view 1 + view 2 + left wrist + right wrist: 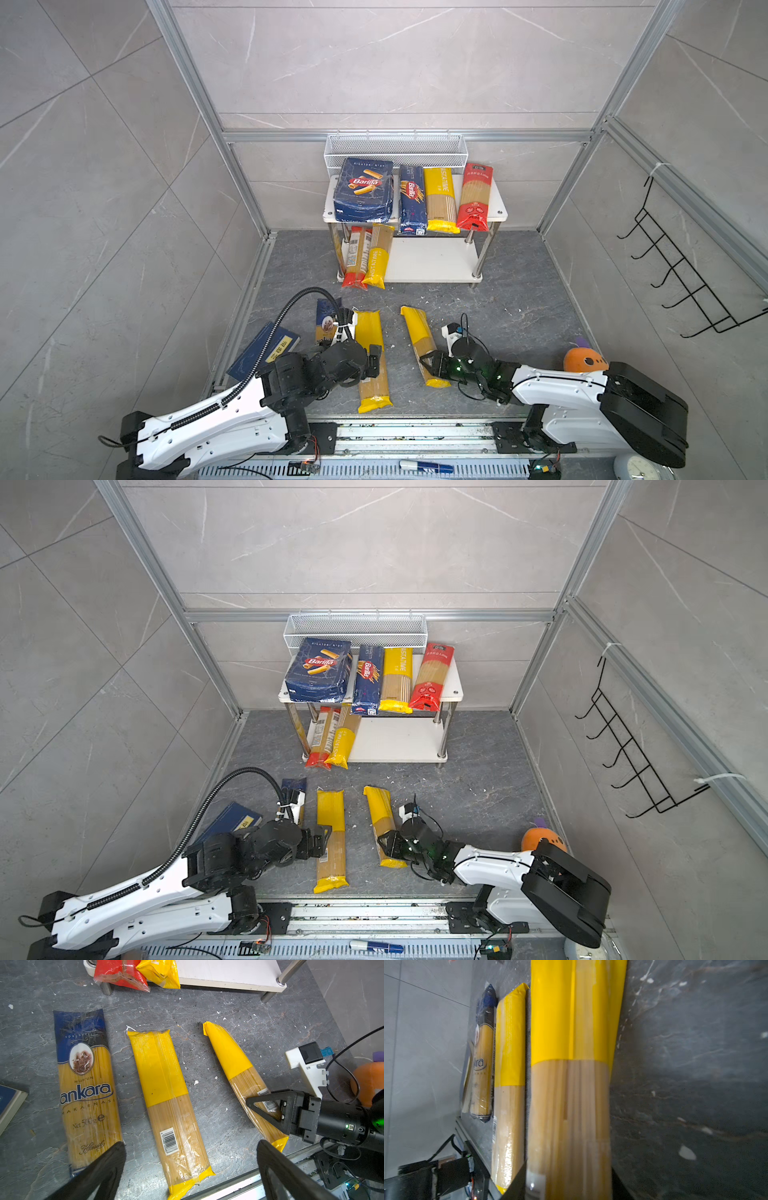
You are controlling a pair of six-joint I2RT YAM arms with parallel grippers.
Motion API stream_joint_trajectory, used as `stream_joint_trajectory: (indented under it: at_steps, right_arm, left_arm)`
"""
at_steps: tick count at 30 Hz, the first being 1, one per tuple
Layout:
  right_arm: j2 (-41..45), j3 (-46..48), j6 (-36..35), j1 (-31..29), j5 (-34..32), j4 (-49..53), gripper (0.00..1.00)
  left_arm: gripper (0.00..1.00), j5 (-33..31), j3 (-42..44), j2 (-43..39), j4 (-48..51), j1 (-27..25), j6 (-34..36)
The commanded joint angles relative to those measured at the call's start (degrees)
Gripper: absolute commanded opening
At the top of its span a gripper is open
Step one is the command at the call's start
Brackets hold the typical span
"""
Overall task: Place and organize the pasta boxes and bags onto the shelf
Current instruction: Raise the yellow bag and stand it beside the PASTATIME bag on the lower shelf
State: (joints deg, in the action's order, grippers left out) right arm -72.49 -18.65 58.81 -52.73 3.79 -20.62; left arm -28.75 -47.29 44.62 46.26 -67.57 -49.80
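Dk blue w/ red oval logos: wide box [363, 191], narrow box [411, 199]. Yellow upper, clear lower w/ tan strands: straight yellow bag [166, 1088], slanted yellow bag [230, 1057]. Dk blue top, white oval: ankara bag [87, 1088]. White, chrome legs: shelf [436, 257]. Dk grey, marbled: floor [498, 316].

I see the shelf [498, 212] at twelve o'clock on the grey floor [507, 324]. Top board, nine to three: wide Barilla box [364, 191], narrow Barilla box [412, 199], yellow bag [441, 199], red bag [474, 197]. Lower board [432, 259], nine o'clock end: second red bag [356, 259] and second yellow bag [377, 259], both overhanging the front. On the floor at six: ankara bag [87, 1093], straight yellow bag [164, 1076], tilted yellow bag [230, 1057].
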Motion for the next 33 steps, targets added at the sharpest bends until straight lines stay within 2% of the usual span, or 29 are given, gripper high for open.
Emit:
stream_joint_trajectory:
  at_steps: [1,11,24,33]
  right_arm:
    - [0.2,-0.46,1.9,1.2,5.42,-9.32,0.19]
    - [4.15,-4.55,-0.15,5.36,9.35,-5.61,0.18]
    - [-1.97,-13.54,0.13,11.93,18.71,-9.72,0.18]
    - [-9.32,-26.02,-3.54,17.35,23.62,-7.69,0.18]
  left_arm:
    - [1.0,-2.7,-0.09,-0.94,1.69,-0.19,-1.0]
    - [1.0,-3.94,-1.57,0.1,2.3,-0.12,-0.09]
    - [1.0,-3.3,-2.61,3.68,0.83,2.21,1.14]
    - [1.0,8.25,-1.43,7.1,-3.02,12.72,4.56]
